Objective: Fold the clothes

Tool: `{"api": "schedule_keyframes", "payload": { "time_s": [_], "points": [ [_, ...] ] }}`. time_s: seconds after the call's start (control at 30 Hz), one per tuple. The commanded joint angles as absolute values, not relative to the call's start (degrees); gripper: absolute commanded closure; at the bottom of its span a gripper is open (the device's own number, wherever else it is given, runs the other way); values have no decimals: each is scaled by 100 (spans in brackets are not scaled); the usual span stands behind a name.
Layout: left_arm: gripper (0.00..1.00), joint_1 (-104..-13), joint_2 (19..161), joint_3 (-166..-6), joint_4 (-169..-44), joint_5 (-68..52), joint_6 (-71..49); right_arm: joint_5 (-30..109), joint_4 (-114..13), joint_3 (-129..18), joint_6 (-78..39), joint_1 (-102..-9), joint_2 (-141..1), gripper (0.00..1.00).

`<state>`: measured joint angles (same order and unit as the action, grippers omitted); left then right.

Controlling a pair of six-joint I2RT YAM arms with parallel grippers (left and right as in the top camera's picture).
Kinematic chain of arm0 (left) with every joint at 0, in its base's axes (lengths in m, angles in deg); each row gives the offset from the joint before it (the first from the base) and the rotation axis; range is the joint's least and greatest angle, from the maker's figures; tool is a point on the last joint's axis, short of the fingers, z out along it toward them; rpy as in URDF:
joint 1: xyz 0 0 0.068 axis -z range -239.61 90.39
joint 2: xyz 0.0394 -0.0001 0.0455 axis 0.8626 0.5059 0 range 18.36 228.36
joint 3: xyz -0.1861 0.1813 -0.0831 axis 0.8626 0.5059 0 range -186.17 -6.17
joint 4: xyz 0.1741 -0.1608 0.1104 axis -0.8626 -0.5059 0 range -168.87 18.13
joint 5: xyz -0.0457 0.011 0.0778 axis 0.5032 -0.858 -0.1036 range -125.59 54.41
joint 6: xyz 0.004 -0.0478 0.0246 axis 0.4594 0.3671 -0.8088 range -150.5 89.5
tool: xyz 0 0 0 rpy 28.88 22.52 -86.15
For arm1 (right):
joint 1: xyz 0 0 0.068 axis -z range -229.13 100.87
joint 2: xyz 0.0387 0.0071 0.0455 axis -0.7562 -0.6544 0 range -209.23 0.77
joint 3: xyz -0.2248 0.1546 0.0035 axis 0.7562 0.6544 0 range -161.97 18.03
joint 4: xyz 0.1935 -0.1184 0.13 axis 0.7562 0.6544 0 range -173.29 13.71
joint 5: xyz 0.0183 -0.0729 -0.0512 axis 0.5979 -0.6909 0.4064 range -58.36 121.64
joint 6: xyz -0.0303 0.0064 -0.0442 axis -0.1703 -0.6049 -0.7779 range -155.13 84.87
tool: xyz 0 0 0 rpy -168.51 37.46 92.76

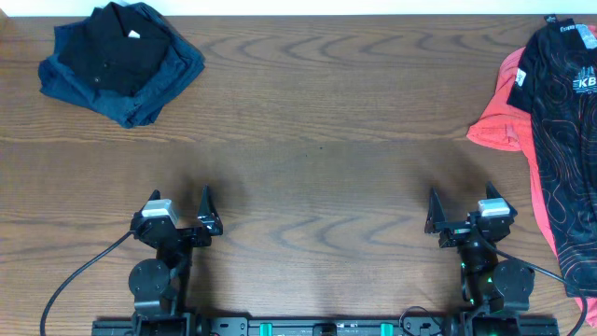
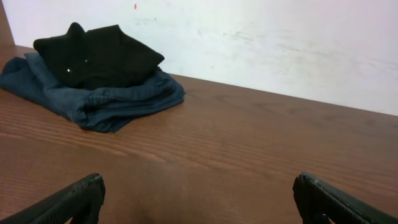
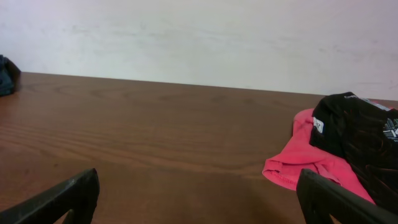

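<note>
Surface: we see a dark brown wooden table (image 1: pixel 317 140), its strong wavy grain running from side to side and catching a soft sheen in the wrist views.
Room: behind the table's far edge stands a plain white wall (image 2: pixel 280 43), faintly scuffed, with a small red mark (image 2: pixel 135 6) high up in the left wrist view.
Jersey: the shiny black jersey (image 1: pixel 564 140) lies unfolded and rumpled along the right edge of the table, stretching from the far edge towards the near one. We make out thin orange-red contour lines and white lettering on it. Part of it runs out of the overhead view.
Under the jersey: a coral-red T-shirt (image 1: pixel 499 112) lies beneath it and touches it, with its bunched edge sticking out towards the table's middle.
Far left corner: a black garment (image 1: pixel 117 47) sits on top of a navy garment (image 1: pixel 159 89), both loosely folded. The stack is well apart from the jersey.
Left gripper: the left gripper (image 1: pixel 180 198) sits near the front edge on the left, released, its jaws spread wide with nothing between them. It points towards the stacked garments.
Right gripper: the right gripper (image 1: pixel 461 194) sits near the front edge on the right, likewise spread wide and holding nothing. The jersey lies near it on its right, and we see a gap between them.
Cable: a black cable (image 1: pixel 79 275) curves across the wood from the left gripper's camera.
</note>
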<state>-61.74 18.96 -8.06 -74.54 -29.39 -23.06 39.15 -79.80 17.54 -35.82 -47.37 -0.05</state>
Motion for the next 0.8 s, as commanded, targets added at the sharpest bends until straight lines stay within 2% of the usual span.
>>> {"api": "schedule_keyframes", "payload": {
  "time_s": [0.0,0.53,0.7,0.77],
  "points": [
    [2,-6139,1865,-640,-7531,-2900,-2363,3917,-7965,1772,-3649,-4689,45,1],
    [2,-6139,1865,-640,-7531,-2900,-2363,4133,-8203,1772,-3564,-4693,45,1],
    [2,-6139,1865,-640,-7531,-2900,-2363,6419,-8645,1772,-1748,-4695,45,1],
    [2,-6139,1865,-640,-7531,-2902,-2363,6896,-8699,1772,-1088,-4695,45,1]
  ]
}}
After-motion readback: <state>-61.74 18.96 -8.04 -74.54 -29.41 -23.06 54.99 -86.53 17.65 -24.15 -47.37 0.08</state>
